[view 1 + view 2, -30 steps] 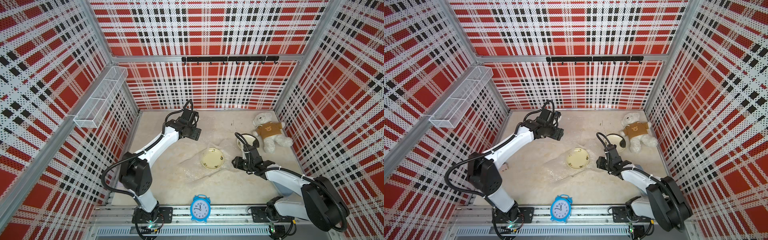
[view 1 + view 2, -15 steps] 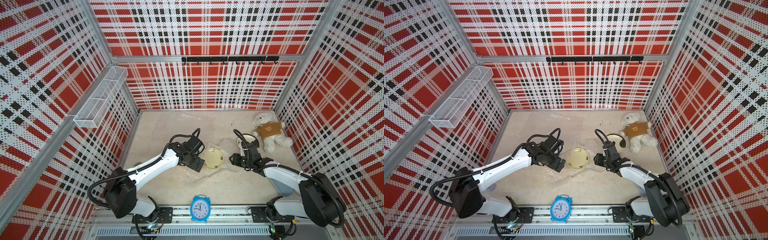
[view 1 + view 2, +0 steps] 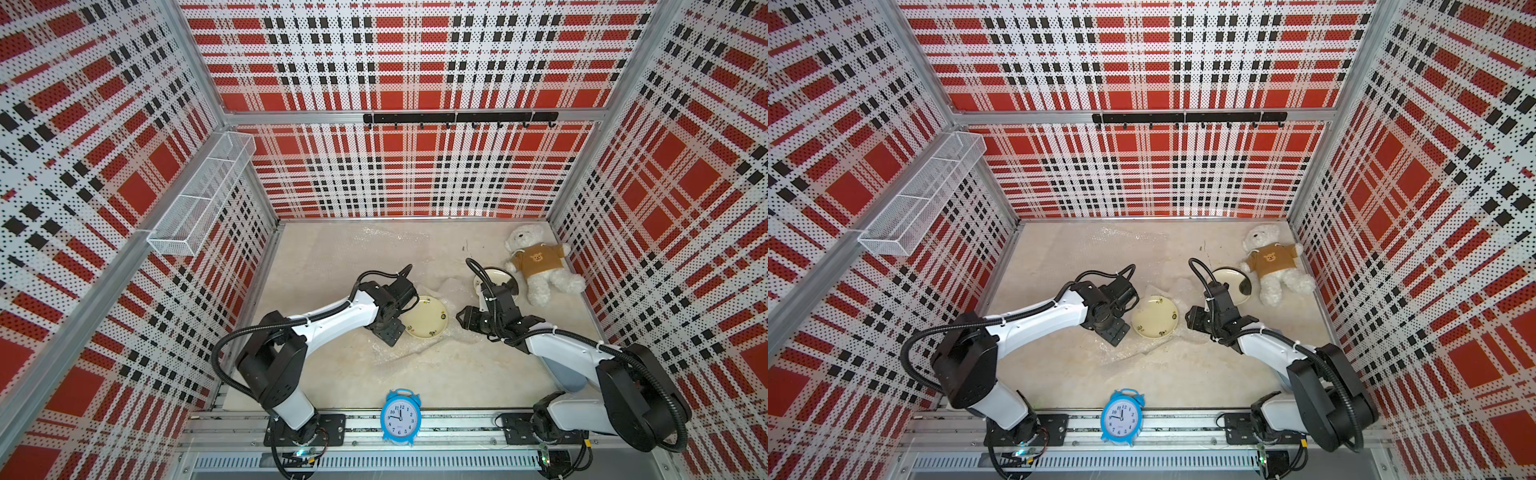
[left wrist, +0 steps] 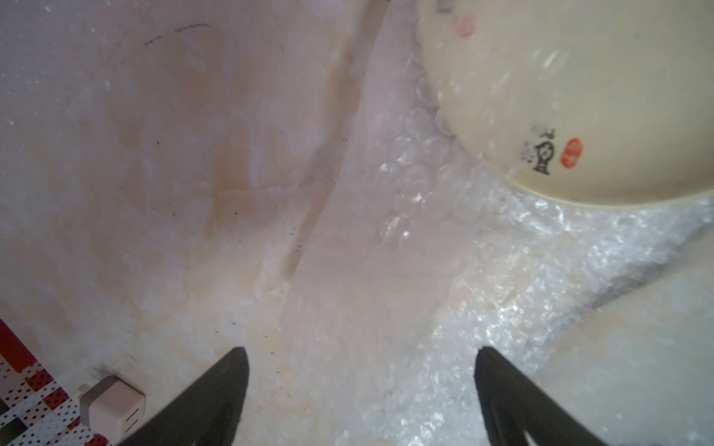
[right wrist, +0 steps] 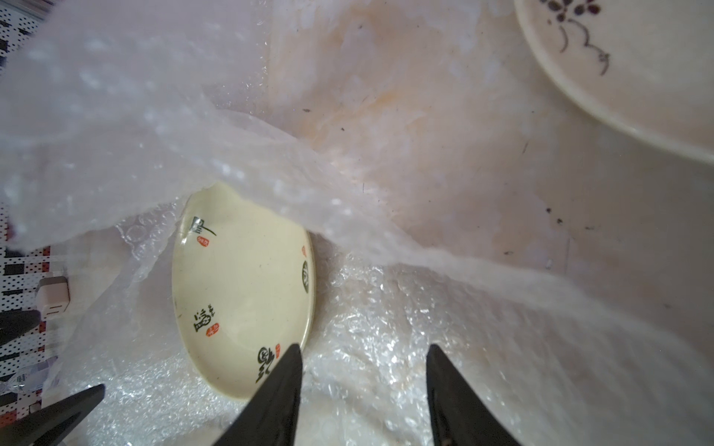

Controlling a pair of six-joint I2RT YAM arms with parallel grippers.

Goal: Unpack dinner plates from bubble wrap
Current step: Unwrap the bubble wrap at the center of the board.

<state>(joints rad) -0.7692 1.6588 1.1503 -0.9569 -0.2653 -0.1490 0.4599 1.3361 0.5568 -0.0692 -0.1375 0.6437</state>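
Left wrist view, left gripper (image 4: 359, 349): spread wide, empty, over bubble wrap (image 4: 444, 309) edge.
Cream plate (image 3: 424, 322): mid-table, face-up on wrap; stiff, slick, breakable; probably best taken by rim.
Bubble wrap: light, limp, crinkly; probably best pinched at a free edge.
Right gripper (image 5: 361, 347): half apart over wrap; pinching or not, cannot tell.

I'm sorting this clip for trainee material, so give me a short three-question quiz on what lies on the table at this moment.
1. True or false: the cream plate in the middle lies on bubble wrap.
2. Which thing lies closest to the second plate, at the far right? A) alarm clock B) teddy bear C) wire basket
3. How many unwrapped plates show in both top views?

Key: 1 true; 2 B; 3 two.
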